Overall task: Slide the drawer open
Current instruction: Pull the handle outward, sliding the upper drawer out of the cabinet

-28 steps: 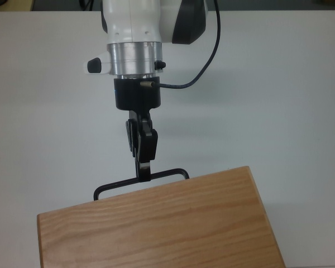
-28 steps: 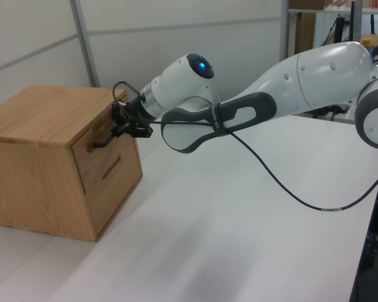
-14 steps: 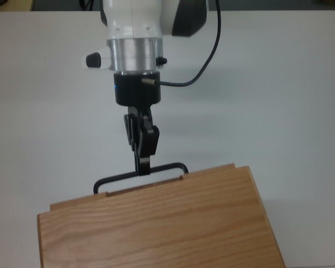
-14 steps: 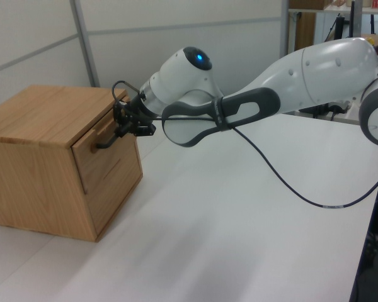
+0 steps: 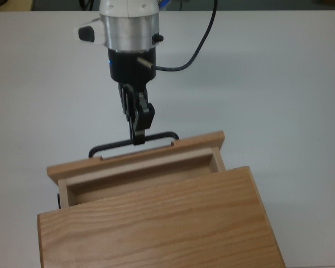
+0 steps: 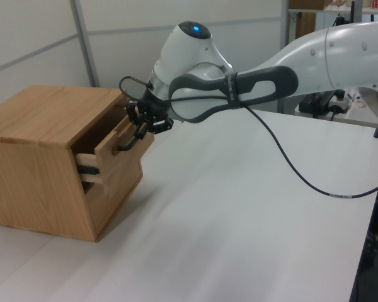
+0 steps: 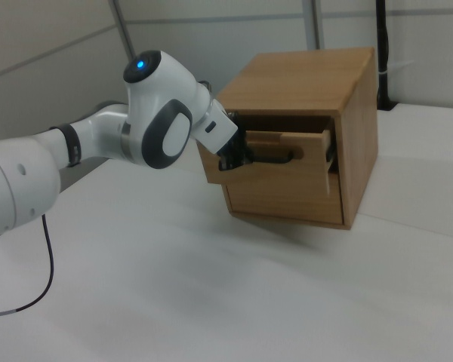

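The gripper (image 5: pixel 138 137) was pinching the thin black handle (image 5: pixel 109 148) near its middle. The drawer (image 5: pixel 139 166) sat at the top of the wooden cabinet (image 5: pixel 156 223) and stuck partway out, so its empty inside showed. In the top view, the handle ran left to right, and the arm came at it from straight in front. A straight pull away from the cabinet would likely slide the drawer out more.

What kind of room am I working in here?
Most likely a robotics lab: a bare white table, plain partition walls, and one small wooden cabinet whose drawer the gripper holds by the handle.
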